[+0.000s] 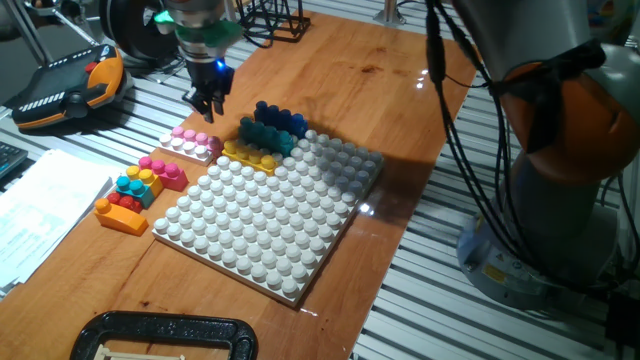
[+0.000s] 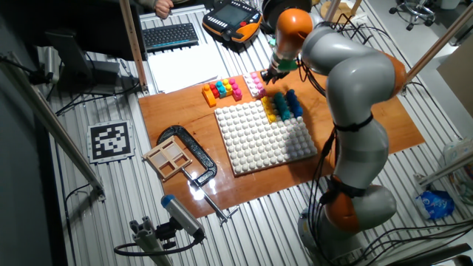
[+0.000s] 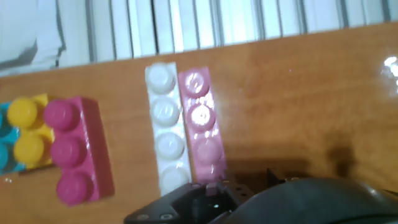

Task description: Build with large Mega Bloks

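My arm reaches down from above, wrist vertical, fingers pointing at table. My gripper point(image 1: 208, 103) hangs above light pink brick point(image 1: 192, 142), fingertips partly open, nothing held, clear of brick. Left to right: orange brick point(image 1: 120, 218), cyan brick point(image 1: 133, 186), magenta brick point(image 1: 165, 172) clustered on wood; light pink brick at white baseplate point(image 1: 270, 225) corner; yellow brick point(image 1: 250, 154), teal brick point(image 1: 266, 135), dark blue brick point(image 1: 280, 118) on baseplate's far edge.

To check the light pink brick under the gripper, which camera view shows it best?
The hand view: the light pink brick fills the middle, studs clear, beside a white brick. One fixed view shows it small below the gripper; the other shows it tiny.
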Controlling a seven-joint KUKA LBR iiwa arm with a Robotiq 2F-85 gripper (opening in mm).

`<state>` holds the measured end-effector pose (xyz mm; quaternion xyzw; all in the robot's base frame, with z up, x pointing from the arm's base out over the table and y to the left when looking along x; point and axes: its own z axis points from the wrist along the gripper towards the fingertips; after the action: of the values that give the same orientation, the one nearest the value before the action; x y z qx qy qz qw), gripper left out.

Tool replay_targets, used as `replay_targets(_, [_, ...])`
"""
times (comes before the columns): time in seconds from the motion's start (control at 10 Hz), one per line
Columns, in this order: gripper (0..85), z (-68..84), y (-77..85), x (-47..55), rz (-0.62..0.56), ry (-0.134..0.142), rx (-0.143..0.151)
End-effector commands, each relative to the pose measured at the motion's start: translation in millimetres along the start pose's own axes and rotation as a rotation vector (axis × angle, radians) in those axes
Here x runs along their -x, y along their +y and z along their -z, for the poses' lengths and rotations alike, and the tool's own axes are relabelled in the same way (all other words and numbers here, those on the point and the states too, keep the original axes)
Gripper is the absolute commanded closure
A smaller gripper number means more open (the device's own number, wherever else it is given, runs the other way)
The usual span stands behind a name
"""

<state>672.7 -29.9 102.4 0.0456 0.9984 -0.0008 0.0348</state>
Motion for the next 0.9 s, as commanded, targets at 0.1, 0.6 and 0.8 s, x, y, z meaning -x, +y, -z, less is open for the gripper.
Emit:
replay_targets(0.1, [51.0, -4.2, -6.3, 35.3, 0.019, -0.010, -0.011])
replay_targets(0.6, [51.0, -4.2, -6.3, 35.3, -0.029, 0.002, 0.019])
replay_targets(0.8, [51.0, -4.2, -6.3, 35.3, -0.034, -0.003, -0.001])
